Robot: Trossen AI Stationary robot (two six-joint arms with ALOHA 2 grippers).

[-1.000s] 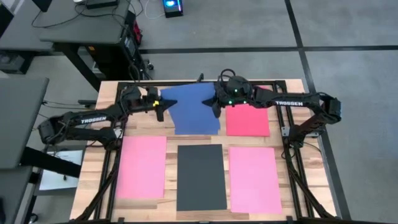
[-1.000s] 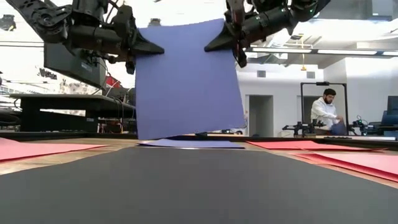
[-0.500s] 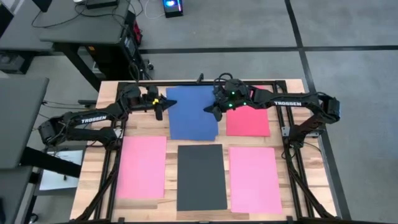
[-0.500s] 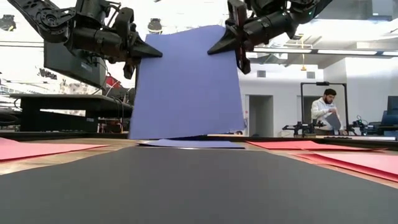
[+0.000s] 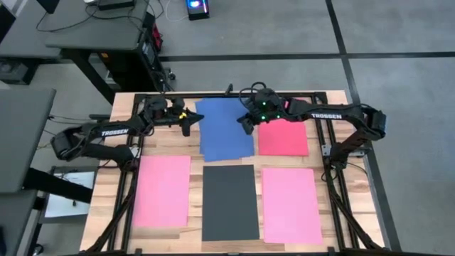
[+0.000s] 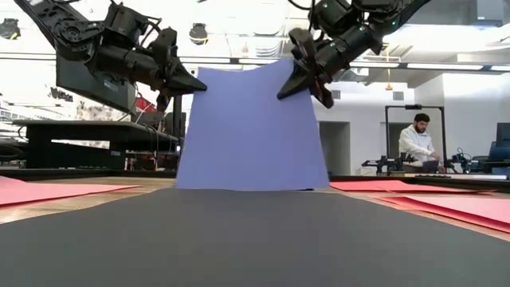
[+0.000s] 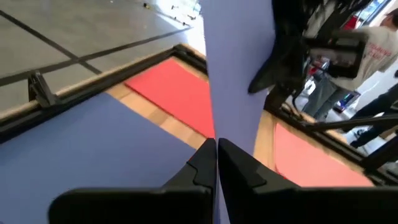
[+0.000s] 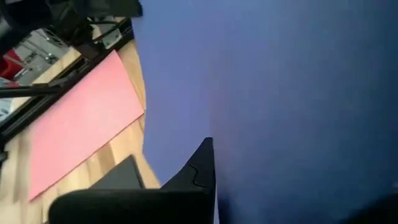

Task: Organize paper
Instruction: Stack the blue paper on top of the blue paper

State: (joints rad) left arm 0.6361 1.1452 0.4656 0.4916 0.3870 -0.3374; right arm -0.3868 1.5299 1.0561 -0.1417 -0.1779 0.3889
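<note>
Spanning the whole work area, the wooden table (image 5: 106, 178) carries most of the paper laid flat in tidy places: a pink sheet (image 5: 163, 190) on the left, a black sheet (image 5: 229, 202) in the middle, a second pink sheet (image 5: 291, 205) on the right, and a red sheet (image 5: 283, 137) at the far right. By that layout the sorting looks largely done, and what seems left is to settle the blue sheet (image 6: 251, 131) into the far-middle slot.

That blue sheet hangs upright between the two arms, its lower edge at or near the tabletop just beyond the black sheet; whether another blue sheet lies under it cannot be told in the high view. The left wrist view does show flat blue paper on the table below.

At the sheet's upper left corner, the left gripper (image 6: 194, 86) is clamped on the edge, fingers together on the paper. At the upper right corner, the right gripper (image 6: 293, 89) pinches the edge likewise, tilted more steeply. Both grips sit at the sheet's top, so the paper drapes below them.
</note>
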